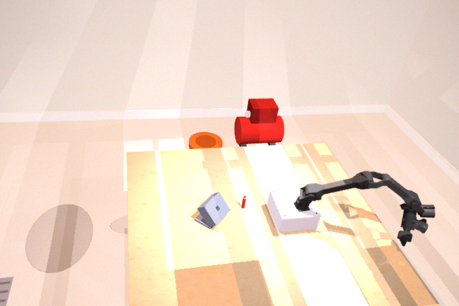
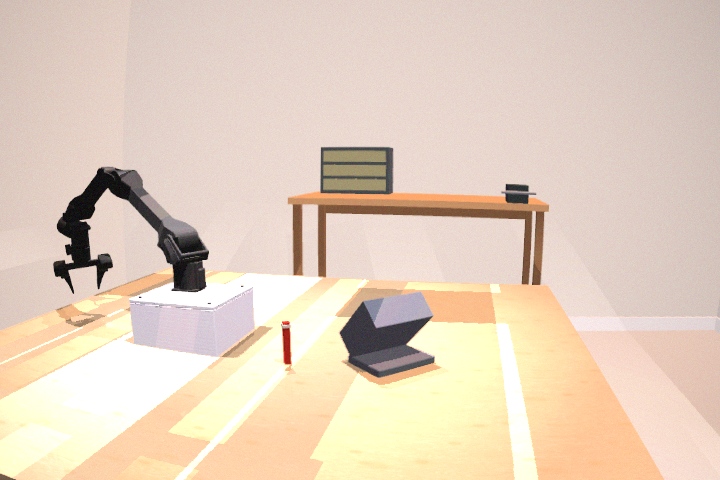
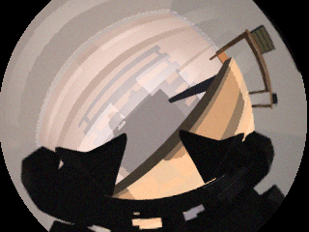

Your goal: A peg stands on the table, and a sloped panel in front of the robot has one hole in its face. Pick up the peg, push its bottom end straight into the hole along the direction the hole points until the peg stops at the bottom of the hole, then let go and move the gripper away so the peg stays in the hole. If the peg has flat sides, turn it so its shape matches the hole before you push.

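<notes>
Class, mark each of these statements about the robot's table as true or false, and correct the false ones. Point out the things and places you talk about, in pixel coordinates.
1. The red peg (image 1: pixel 243 203) (image 2: pixel 286 343) stands upright on the table (image 1: pixel 148 216) (image 2: pixel 429 418) (image 3: pixel 227 113). True.
2. The peg is already in the hole of the sloped panel (image 1: pixel 214 210) (image 2: pixel 397 310). False: it stands apart from the panel, between it and the white box (image 1: pixel 298 222) (image 2: pixel 174 325).
3. The jaws (image 1: pixel 403 241) (image 2: pixel 85 285) are closed around the peg. False: they are open, well away from it.
4. The arm (image 1: pixel 338 184) (image 2: pixel 148 209) is mounted on the white box. True.
5. The hole is in the panel's sloped face. True.
6. The peg is blue. False: it is mostly red, with a pale band near its top.
</notes>
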